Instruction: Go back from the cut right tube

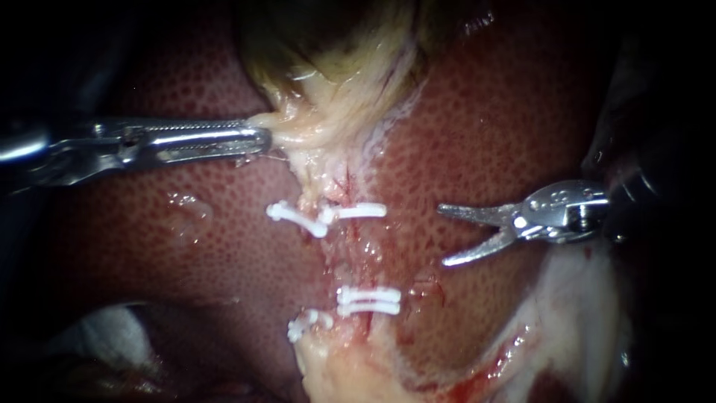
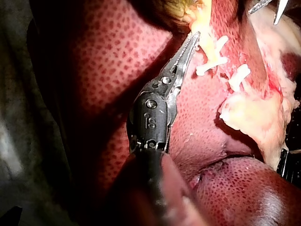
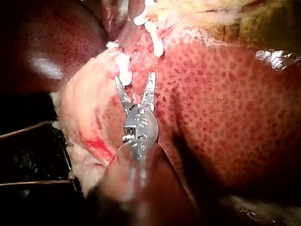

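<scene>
Two instruments are over the liver [image 1: 485, 112], one at each side of the endoscope view. The left instrument [image 1: 261, 139] comes in flat from the left edge. Its long ridged jaws lie together, pinching the pale tissue [image 1: 298, 134] that hangs from the yellowish gallbladder [image 1: 335, 52] at the top centre. In the left wrist view the same left instrument [image 2: 193, 40] has its closed jaw tips buried in that pale strand, with white clips just beside and ahead of them.

The right instrument [image 1: 444, 235] enters from the right edge. Its jaws stand wide apart with nothing between them, hovering over bare liver. In its own wrist view the right instrument [image 3: 134, 77] shows the same spread jaws, the tips just short of a white clip, with a pale flap of tissue beside them.

Down the middle of the endoscope view runs the clipped strip. The upper clips [image 1: 358, 211] sit across it at mid-frame, and the lower clips [image 1: 369, 301] sit below them, above a pale stump at the bottom centre. The right tube [image 1: 354, 239] lies between these two sets, left of the open jaws and apart from them. Its cut ends are too small and reddened to make out.
</scene>
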`<action>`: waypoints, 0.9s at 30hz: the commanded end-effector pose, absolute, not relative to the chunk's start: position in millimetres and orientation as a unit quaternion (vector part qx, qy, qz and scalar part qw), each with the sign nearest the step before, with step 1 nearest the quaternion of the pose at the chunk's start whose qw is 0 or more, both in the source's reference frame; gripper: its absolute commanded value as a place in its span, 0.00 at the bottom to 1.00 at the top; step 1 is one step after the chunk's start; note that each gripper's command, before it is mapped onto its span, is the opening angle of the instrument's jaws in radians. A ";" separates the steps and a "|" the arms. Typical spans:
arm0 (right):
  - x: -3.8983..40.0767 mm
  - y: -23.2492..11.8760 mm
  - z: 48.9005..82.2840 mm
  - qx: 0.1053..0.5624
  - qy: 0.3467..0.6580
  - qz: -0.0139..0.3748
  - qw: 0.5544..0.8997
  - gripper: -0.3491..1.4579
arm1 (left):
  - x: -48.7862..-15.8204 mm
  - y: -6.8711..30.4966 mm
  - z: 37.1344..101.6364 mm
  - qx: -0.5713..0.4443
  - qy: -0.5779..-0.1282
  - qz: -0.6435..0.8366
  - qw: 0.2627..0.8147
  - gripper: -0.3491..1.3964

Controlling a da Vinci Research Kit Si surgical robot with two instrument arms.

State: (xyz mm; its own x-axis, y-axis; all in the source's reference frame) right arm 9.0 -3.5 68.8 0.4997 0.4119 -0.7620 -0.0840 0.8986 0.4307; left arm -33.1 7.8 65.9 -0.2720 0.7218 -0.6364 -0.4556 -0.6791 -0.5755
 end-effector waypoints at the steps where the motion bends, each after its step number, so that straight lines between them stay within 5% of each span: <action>1: 8.9 -3.5 68.9 0.172 0.478 0.147 0.848 0.99 | -33.3 7.6 66.2 -0.472 -0.138 0.785 0.375 0.00; 15: 9.0 -3.6 69.1 0.172 0.478 0.147 0.849 0.99 | -39.0 5.5 72.7 -0.460 -0.152 0.800 0.355 0.00; 27: 9.2 -3.5 69.1 0.171 0.478 0.147 0.849 0.99 | -39.7 5.1 73.2 -0.458 -0.156 0.801 0.353 0.00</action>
State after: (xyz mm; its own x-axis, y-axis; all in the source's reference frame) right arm 9.2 -3.5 69.1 0.4990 0.4140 -0.7613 -0.0862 0.8978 0.4318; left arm -39.7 5.1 73.2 -0.3308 0.7087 -0.6231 -0.4232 -0.7016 -0.5733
